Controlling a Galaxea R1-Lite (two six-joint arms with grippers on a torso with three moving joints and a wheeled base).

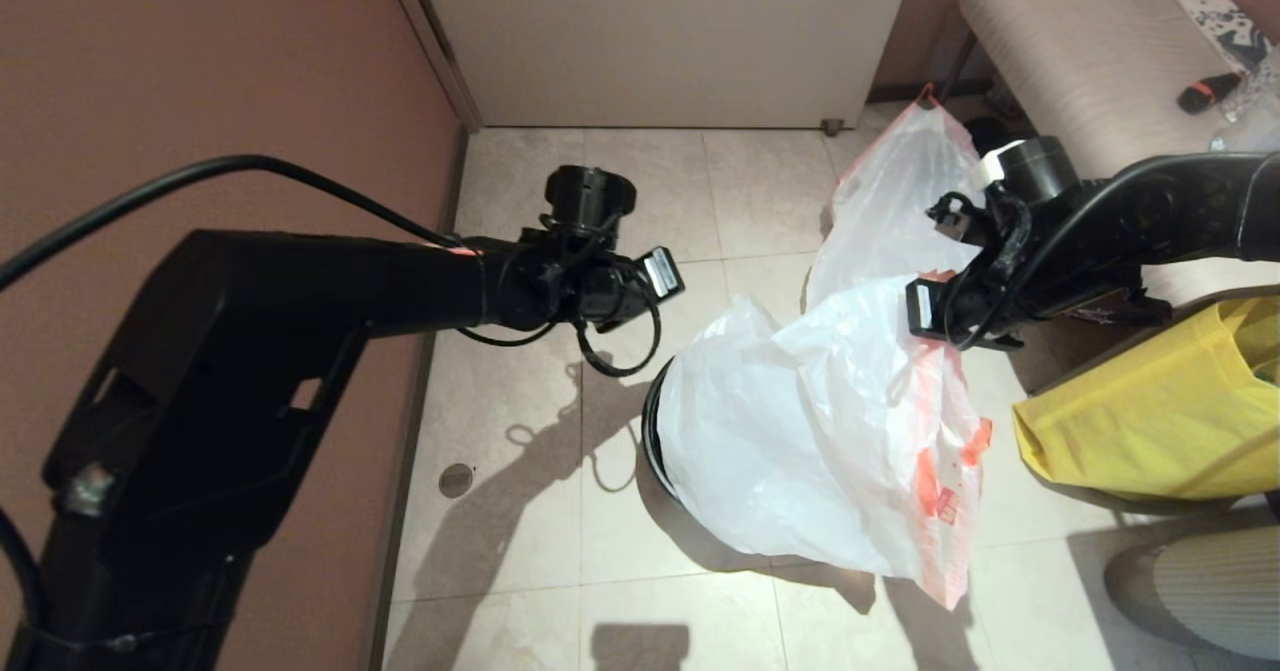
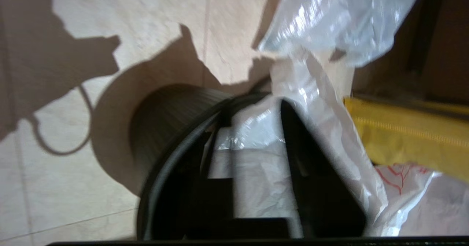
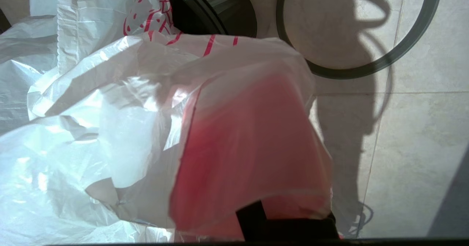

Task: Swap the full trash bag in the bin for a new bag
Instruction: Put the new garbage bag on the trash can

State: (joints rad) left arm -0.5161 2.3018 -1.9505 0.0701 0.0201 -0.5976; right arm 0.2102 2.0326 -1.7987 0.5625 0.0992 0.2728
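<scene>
**New bag draped over the bin, held at its hem from the right; left gripper closing at its edge at ten o'clock**

Head view: the new bag [image 1: 830, 431] hangs over the bin [image 1: 655, 431], of which only a black sliver shows at the bag's nine o'clock edge. The bag runs long from the hem near the right gripper [image 1: 925, 311], at one o'clock of the bin, down to a loose tail at five o'clock on the floor [image 1: 520, 511]. The right arm is plainly the nearer; its gripper sits at the bag's upper edge. The left gripper [image 1: 655, 276] is closing at the bag's left edge at about ten o'clock of the bin. The full trash bag [image 1: 900, 191] stands on the floor behind, at twelve o'clock, clear of the bin. A yellow fabric bag [image 1: 1150, 411] lies at three o'clock.

Left wrist view: the left gripper [image 2: 256, 172] is closing, and white film lies between and beyond its dark fingers; whether it truly pinches the bag I cannot tell. The bin's ribbed wall [image 2: 165, 121] and rim sit just beyond.

Right wrist view: the right gripper [image 3: 289, 224] is closed on the orange-red hem [image 3: 253, 147] of the new bag. The grey ring [image 3: 403, 51] lies flat on the floor beside the bin, not yet fitted.

Judgement: the mouth must next be spread toward nine o'clock.
</scene>
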